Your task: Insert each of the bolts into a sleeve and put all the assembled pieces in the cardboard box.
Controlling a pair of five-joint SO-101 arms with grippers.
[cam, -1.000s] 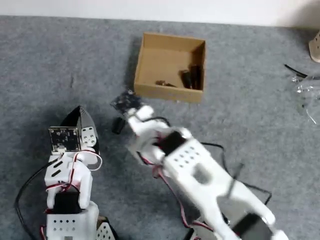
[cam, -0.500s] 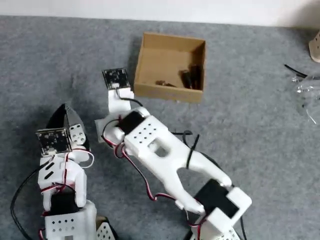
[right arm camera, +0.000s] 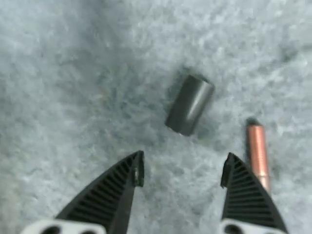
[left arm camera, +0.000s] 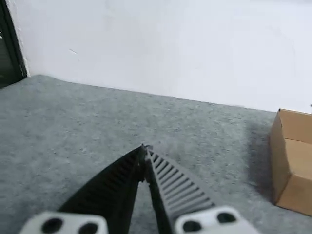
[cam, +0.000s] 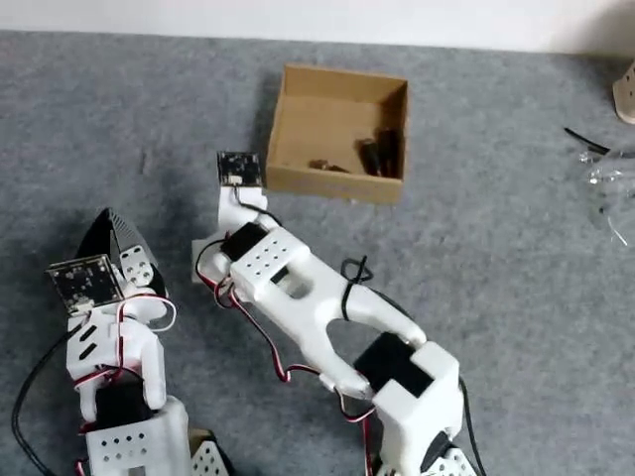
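**Position.** The right end effector (right arm camera: 183, 165) hangs over the grey surface (cam: 516, 248), just left of the box (cam: 332, 184), with its jaws spread wide and nothing between them. The left end effector (left arm camera: 145, 152) is closed tip to tip, empty, and well apart from the work.

**Parts.** One sleeve (right arm camera: 190, 105) lies on its side on the surface, just ahead of the open jaws. One bolt (right arm camera: 257, 153) lies near it, not touching, close to one jaw tip. Dark pieces (cam: 382, 154) already lie in the box; they are probably finished assemblies.

**Handling.**
- Sleeve: a short, dark, rigid cylinder, probably light. The smooth round wall may roll or slip under uneven pressure. Grip across the diameter at mid-length, jaws square to the axis, leaving an open end free for insertion.
- Bolt: a slim, copper-coloured, stiff pin, probably light and slick. Grip near one end so that most of the shank projects.

**Caution.** The fibrous surface should limit rolling, but a jaw that touches down off-centre could push either part away.
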